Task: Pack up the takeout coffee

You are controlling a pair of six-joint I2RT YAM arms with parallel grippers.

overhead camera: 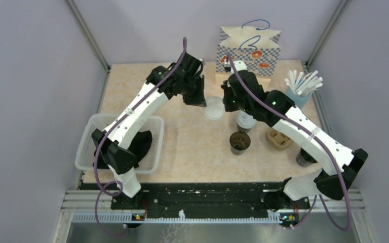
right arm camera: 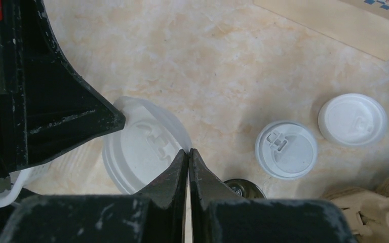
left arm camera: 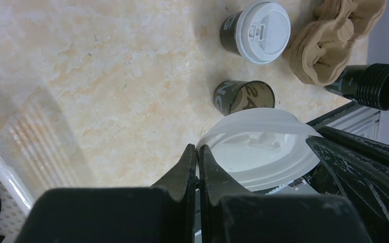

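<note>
One takeout coffee [left arm camera: 258,30] stands lidded on the table, dark-sided with a white lid, also in the right wrist view [right arm camera: 286,149] and half under my right arm from above [overhead camera: 245,122]. Between the arms a large loose white lid [overhead camera: 214,108] is pinched from both sides. My left gripper [left arm camera: 198,152] is shut on its left rim [left arm camera: 261,147]. My right gripper [right arm camera: 188,153] is shut on the opposite rim [right arm camera: 142,147]. From above, the left gripper [overhead camera: 198,101] and right gripper [overhead camera: 229,104] flank it.
A lidless dark cup [overhead camera: 239,143] stands near the lidded one. A brown pulp carrier [overhead camera: 278,138], a stack of black cups [left arm camera: 380,86], a blue straw holder [overhead camera: 299,93], a patterned paper bag [overhead camera: 248,50] and a white basket [overhead camera: 88,147] surround the middle. Another white lid [right arm camera: 353,120] sits by the holder.
</note>
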